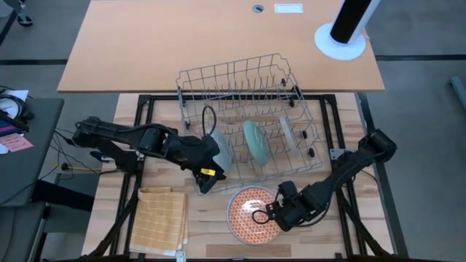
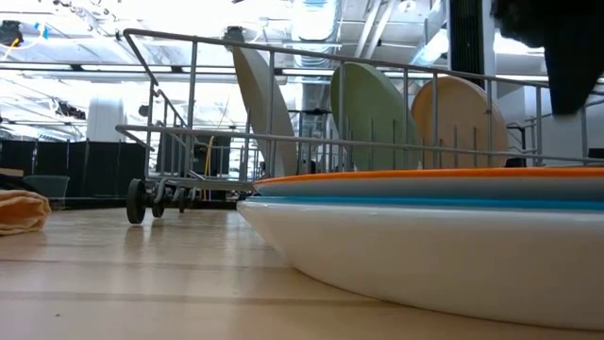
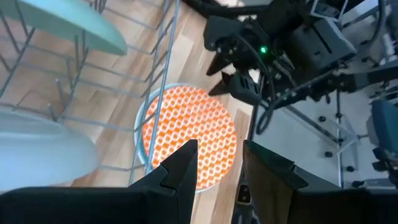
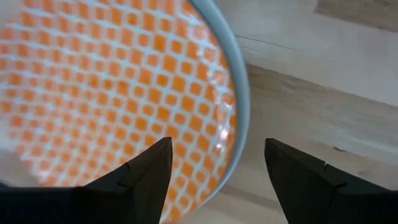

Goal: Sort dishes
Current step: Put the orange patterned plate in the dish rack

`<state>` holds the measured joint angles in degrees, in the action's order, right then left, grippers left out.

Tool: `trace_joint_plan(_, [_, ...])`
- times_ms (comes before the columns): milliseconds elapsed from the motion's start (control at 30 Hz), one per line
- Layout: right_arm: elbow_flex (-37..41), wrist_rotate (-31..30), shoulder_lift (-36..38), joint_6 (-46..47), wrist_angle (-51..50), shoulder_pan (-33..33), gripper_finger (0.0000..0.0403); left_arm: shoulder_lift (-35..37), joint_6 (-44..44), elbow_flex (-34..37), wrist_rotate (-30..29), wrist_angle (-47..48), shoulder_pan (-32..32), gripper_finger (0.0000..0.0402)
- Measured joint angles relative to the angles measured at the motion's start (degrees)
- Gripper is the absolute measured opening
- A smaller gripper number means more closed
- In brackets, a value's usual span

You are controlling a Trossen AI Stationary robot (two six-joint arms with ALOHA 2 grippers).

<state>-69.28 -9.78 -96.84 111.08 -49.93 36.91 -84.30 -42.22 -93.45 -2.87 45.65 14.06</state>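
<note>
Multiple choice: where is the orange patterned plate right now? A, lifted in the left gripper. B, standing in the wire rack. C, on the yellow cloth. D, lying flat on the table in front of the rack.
D: the orange patterned plate lies flat on the table, outside the wire rack, with the open right gripper over its rim.

I count three plates [image 1: 257, 140] standing in one wire rack [image 1: 191, 80], one orange checked plate [image 1: 244, 211] on my table, and one yellow cloth [image 1: 159, 218].
</note>
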Motion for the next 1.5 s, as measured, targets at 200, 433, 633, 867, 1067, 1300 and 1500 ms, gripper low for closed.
trace_joint_plan(200, [4.3,-0.27,-0.04,0.12,4.44,0.02,0.026,-2.59,-1.59,0.0,-0.07,-0.09,0.02,0.0123])
trace_joint_plan(433, [7.2,-0.71,0.0,-3.52,10.07,-0.62,0.0248,-6.69,-5.83,0.0,0.46,-0.7,1.58,0.0123])
trace_joint_plan(633, [8.81,-0.42,0.0,-4.96,12.32,-0.68,0.0222,-7.74,-8.11,0.0,0.59,-5.74,3.31,0.0123])
trace_joint_plan(867, [8.81,-0.87,0.0,-6.71,12.06,-1.09,0.0193,-7.77,-9.56,-0.02,-2.12,-6.29,3.95,0.0123])
trace_joint_plan(1067, [8.81,-1.18,0.0,-9.44,11.97,-2.41,0.0171,-7.68,-9.55,-0.02,-3.37,-5.69,5.35,0.0123])
trace_joint_plan(1300, [8.79,-1.54,0.0,-11.18,11.01,-3.37,0.0152,-7.68,-11.48,-0.02,-5.1,-3.47,7.37,0.0123])
trace_joint_plan(1500, [10.98,-1.43,0.0,-13.57,14.61,-3.32,0.0145,-7.68,-15.58,-0.02,-7.45,-3.65,8.8,0.0123])
